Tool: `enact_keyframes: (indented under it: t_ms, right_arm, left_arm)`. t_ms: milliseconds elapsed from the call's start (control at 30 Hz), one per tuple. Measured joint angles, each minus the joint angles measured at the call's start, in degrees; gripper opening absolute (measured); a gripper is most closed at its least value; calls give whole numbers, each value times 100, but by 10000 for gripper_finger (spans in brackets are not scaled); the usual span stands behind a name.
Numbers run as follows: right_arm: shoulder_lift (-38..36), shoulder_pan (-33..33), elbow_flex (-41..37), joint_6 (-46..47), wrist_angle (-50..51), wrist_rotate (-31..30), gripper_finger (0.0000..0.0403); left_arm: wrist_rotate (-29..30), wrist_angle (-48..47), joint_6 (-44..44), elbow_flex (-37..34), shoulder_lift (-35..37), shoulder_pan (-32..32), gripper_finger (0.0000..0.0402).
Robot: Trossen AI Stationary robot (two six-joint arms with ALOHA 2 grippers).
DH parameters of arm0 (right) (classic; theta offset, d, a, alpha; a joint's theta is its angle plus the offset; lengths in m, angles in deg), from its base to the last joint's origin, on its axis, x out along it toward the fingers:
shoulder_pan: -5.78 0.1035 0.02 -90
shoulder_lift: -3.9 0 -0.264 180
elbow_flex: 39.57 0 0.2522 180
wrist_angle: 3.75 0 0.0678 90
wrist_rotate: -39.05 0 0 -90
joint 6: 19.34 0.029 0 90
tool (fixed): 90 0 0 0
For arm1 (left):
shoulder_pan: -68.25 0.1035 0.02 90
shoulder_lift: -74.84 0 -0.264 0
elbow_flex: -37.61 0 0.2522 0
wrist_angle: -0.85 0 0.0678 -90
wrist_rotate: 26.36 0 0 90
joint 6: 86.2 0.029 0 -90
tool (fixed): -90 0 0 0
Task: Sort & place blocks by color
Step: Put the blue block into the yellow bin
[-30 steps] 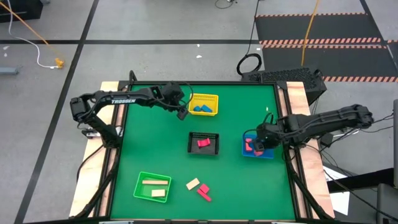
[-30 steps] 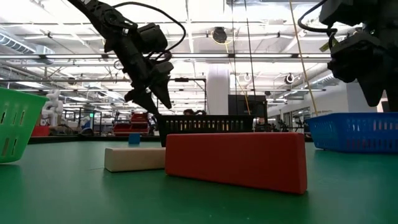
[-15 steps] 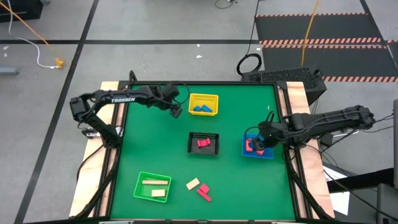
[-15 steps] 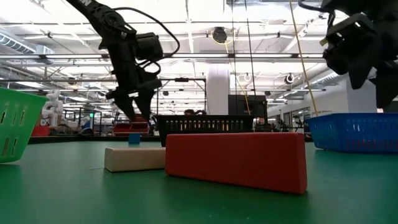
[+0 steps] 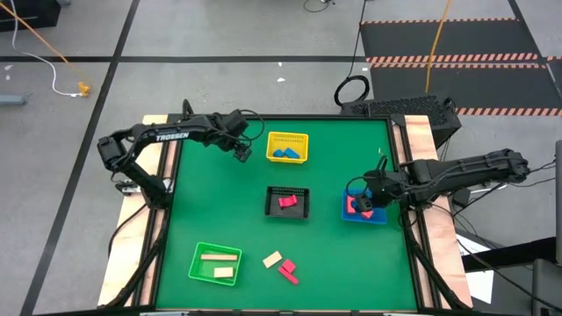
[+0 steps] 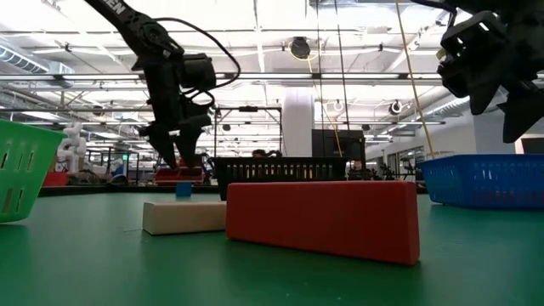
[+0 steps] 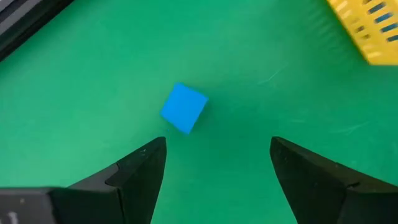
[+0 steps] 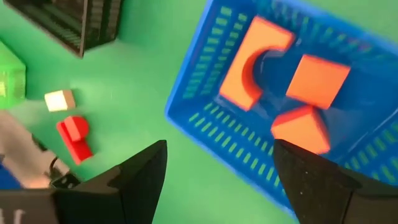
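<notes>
Blue cube (image 7: 183,108) hidden beneath open left pincer (image 5: 245,153) from above.

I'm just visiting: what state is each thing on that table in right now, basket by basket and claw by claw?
Left gripper: open, above loose blue cube.
Right gripper: open, over blue basket.
Blue basket: holds red blocks.
Yellow basket: holds blue blocks.
Green basket: holds tan bars.
Red block, tan block: unsorted.
</notes>
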Motion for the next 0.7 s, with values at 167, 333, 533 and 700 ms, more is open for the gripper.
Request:
enact_keyframes:
  t_ms: [167,333,533,700]
  right_arm:
    - [0,-2,0,3,-3,-487,281]
    - [0,-43,0,1,-12,-553,281]
    - [2,-198,0,-8,-146,-572,281]
    - [2,-330,2,-55,-224,-566,281]
  left_arm:
    - [-3,45,-11,-2,-127,35,287]
    - [2,69,74,-7,-406,41,287]
    - [10,388,94,-4,-685,71,284]
    - [7,537,134,0,-823,132,243]
